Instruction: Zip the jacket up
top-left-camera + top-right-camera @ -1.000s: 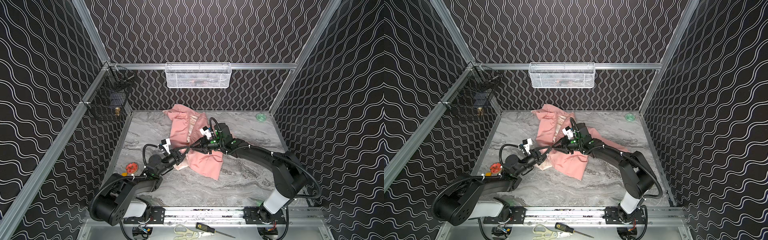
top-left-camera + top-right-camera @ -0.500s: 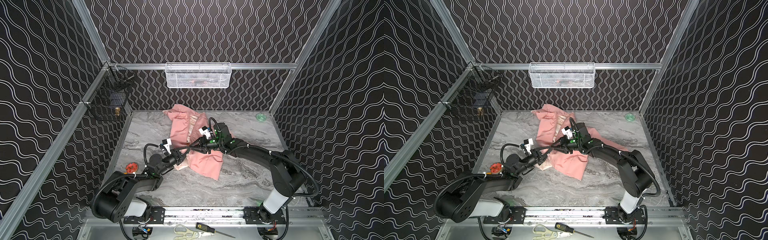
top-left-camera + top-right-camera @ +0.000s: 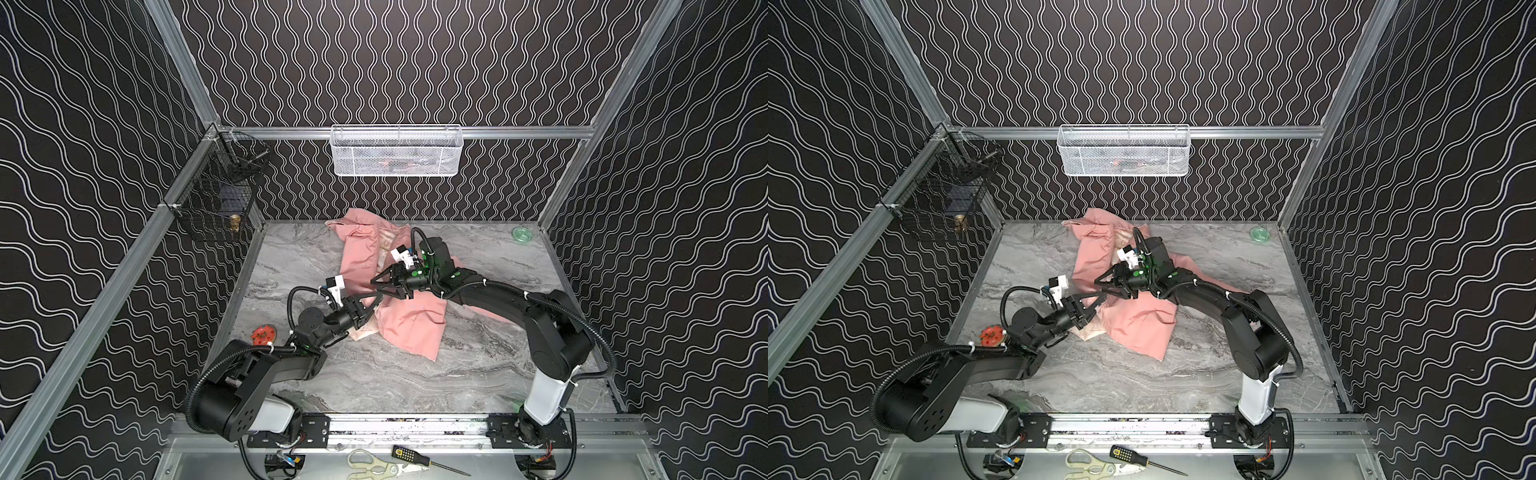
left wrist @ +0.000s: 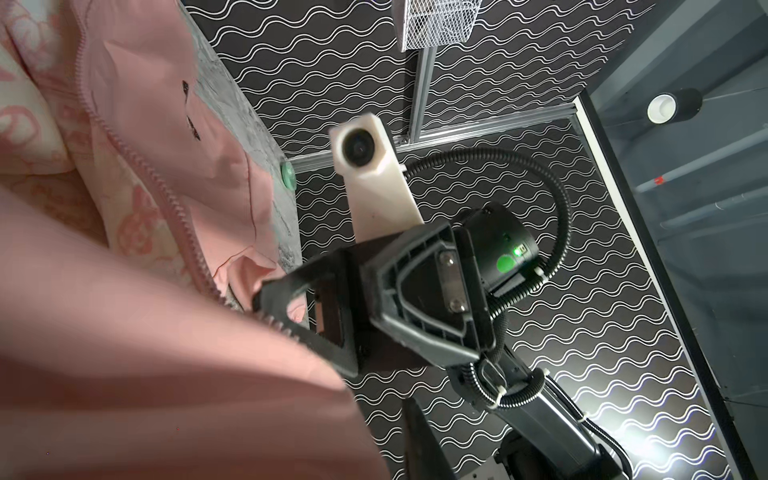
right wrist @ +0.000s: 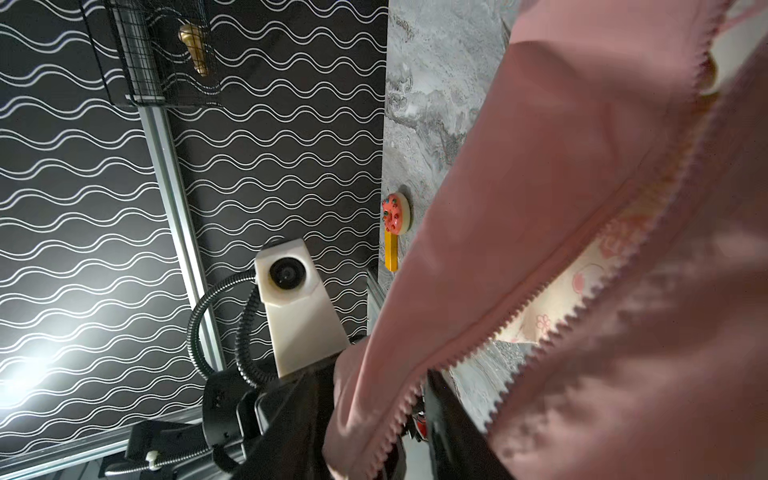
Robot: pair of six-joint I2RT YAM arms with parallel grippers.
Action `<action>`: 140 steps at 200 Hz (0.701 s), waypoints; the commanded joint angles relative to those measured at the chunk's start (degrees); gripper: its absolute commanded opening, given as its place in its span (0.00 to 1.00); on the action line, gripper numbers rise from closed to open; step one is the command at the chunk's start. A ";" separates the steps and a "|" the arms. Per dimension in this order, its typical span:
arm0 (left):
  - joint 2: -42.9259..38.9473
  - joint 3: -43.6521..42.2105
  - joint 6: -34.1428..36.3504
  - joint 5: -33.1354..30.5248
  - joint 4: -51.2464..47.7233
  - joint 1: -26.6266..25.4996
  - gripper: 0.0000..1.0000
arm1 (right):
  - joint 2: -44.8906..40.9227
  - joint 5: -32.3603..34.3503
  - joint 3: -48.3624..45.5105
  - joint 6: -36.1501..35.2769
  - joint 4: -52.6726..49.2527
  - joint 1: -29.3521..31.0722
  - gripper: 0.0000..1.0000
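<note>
The left gripper (image 3: 372, 302) pinches the jacket (image 3: 411, 328), its fingers closed over the bunched lower hem. The right gripper (image 3: 374, 282) sits just beside it at the jacket's front edge, its fingertips parted with the pink zipper edge between them; they do not grip the cloth. The zipper (image 4: 172, 210) is undone, and cream lining (image 5: 598, 266) shows between its rows of teeth. The jacket lies crumpled on the marbled table (image 3: 478, 374). A red disc (image 3: 262, 333) lies to the jacket's left, a green disc (image 3: 522, 234) well off to its right, and a white basket (image 3: 396, 151) hangs behind it.
</note>
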 commanded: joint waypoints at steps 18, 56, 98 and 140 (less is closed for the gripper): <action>-0.56 1.01 -0.16 1.10 0.96 0.07 0.27 | 0.22 -1.62 -0.63 1.56 2.10 0.26 0.41; 0.23 1.58 -0.22 1.68 1.33 0.06 0.27 | -1.91 -1.06 -3.76 0.68 1.20 0.25 0.49; 0.08 1.36 -0.24 1.57 1.36 0.00 0.27 | -1.98 -1.88 -3.31 2.07 2.68 0.30 0.42; -0.92 1.04 -0.32 1.47 1.06 0.07 0.27 | -4.37 -2.12 -4.69 3.62 6.32 0.32 0.37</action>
